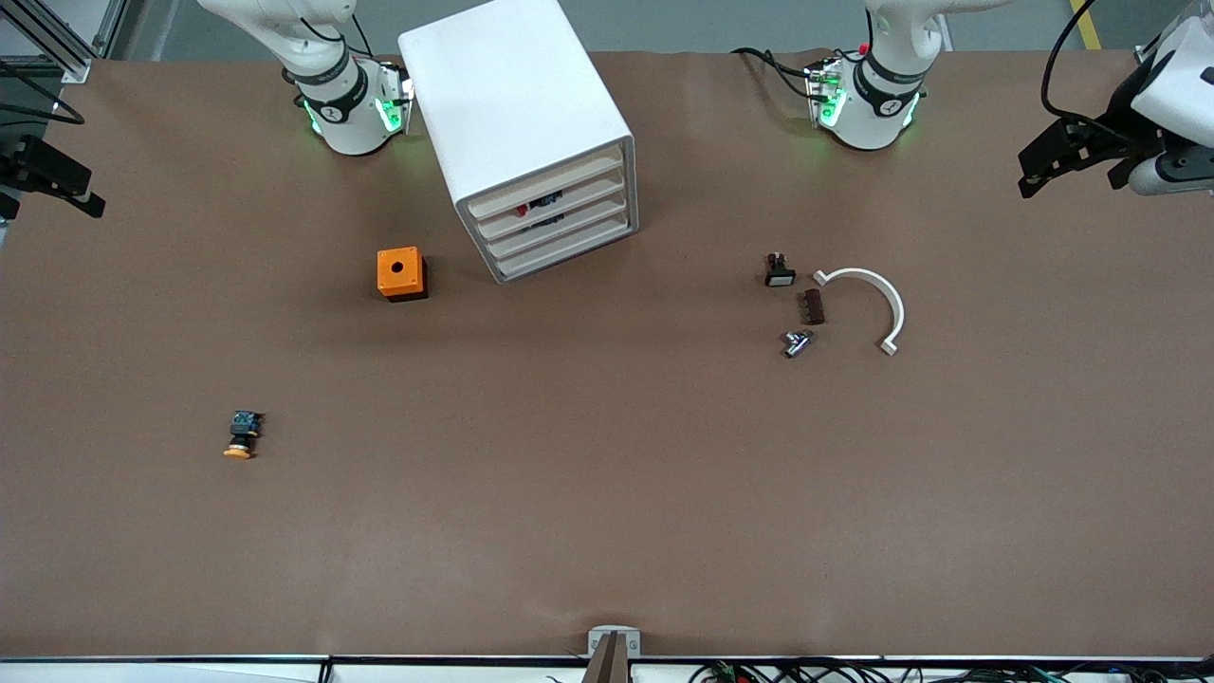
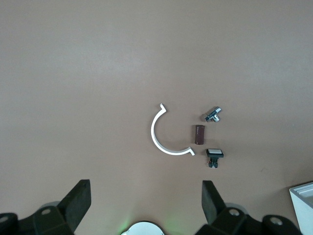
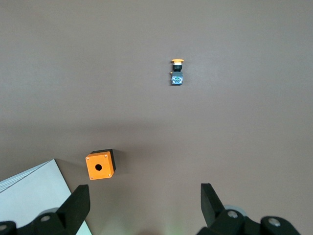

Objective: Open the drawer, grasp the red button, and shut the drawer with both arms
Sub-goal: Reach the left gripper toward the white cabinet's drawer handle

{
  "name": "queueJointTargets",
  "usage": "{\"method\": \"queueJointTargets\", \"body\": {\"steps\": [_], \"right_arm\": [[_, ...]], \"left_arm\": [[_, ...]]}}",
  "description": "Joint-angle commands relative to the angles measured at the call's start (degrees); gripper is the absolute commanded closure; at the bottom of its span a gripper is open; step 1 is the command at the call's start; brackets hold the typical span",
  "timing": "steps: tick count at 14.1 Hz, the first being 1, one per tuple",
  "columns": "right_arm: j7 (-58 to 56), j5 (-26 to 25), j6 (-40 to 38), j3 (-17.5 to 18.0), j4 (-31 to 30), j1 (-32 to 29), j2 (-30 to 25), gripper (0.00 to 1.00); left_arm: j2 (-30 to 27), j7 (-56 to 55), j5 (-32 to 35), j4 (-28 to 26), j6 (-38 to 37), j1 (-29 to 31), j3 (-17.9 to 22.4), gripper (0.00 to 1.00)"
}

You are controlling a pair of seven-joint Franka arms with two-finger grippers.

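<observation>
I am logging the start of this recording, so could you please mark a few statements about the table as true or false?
1. All four drawers of the white cabinet are shut. True; the uppermost drawer sits flush with the rest.
2. The orange-capped button lies inside the cabinet. False; it lies on the open table, nearer to the front camera than the orange box.
3. The left gripper is open and holds nothing. True.
4. The right gripper is shut on the orange box. False; it is open, up above the table.
5. The white curved piece lies toward the left arm's end of the table. True.
</observation>
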Motion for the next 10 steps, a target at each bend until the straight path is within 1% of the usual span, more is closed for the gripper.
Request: {"method": "queueJointTargets", "body": {"steps": [1, 3, 5, 8, 10], "right_arm": [[-0.8, -0.6, 1.1, 0.7, -1.7, -0.8, -1.9, 0.00], [-0.8, -0.6, 1.5, 0.7, -1.6, -0.8, -1.8, 0.00], [-0.9, -0.6, 1.6, 0.7, -1.6, -0.8, -1.8, 0.00], [-0.9, -0.6, 1.0, 0.7, -0.7, -0.9, -1.4, 0.00], [-0.1, -0.6, 0.8, 0.7, 0.4, -1.0, -0.9, 0.00]], "left_arm": [[0.5, 1.4, -0.8, 1.5, -1.3, 0.8, -0.2, 0.00], [1.4, 0.9, -0.8, 2.0, -1.3, 0.8, -0.3, 0.00], [4.1, 1.2, -0.8, 3.5, -1.3, 0.6, -0.3, 0.00], [8.5, 1.1, -0.5, 3.6, -1.1, 0.2, -0.5, 0.00], [10.8, -0.2, -0.6, 3.1, 0.9, -0.2, -1.1, 0.00]]}}
